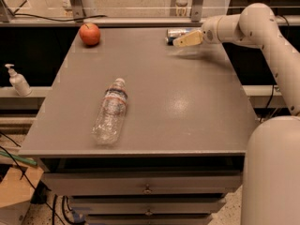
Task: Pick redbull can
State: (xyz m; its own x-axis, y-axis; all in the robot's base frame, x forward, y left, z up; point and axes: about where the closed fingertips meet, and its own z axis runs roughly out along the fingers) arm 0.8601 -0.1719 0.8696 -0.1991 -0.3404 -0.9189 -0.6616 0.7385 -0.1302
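The redbull can (pixel 176 32) lies on its side at the far edge of the grey table (pixel 154 102), right of the middle; its blue and silver body shows only in part. My gripper (pixel 175 38) is right at the can, reaching in from the right, and its tan tip covers the can's near side. I cannot tell whether it holds the can. The arm (pixel 248 25) stretches from the right side of the view to the gripper.
A clear plastic water bottle (pixel 110 111) lies on its side left of the table's middle. A red apple (pixel 89 33) sits at the far left corner. A soap dispenser (pixel 18 81) stands on a ledge left of the table. Metal posts and a rail run behind the table.
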